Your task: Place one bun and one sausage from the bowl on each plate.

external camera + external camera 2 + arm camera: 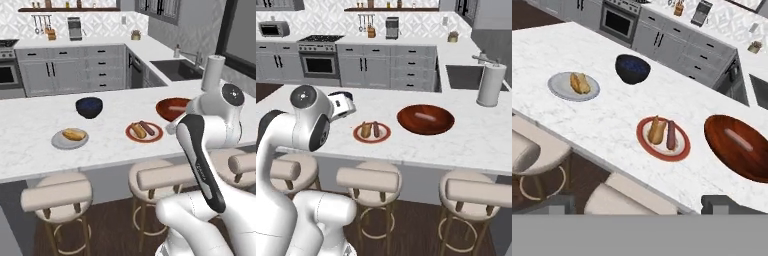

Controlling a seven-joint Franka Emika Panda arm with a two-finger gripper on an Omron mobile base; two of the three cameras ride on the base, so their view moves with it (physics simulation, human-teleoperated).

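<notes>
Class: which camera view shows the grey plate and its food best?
The hand view: the grey plate lies whole and unblocked, with a bun on it. The left base view shows it smaller; in the right base view I cannot find it.

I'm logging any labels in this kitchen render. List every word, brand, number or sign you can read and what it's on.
No text reads clearly.
Robot forearm: a small pale marking on the dark panel, too blurred to read.
Red-rimmed plate, grey plate, reddish-brown bowl, blue bowl: no lettering.
</notes>
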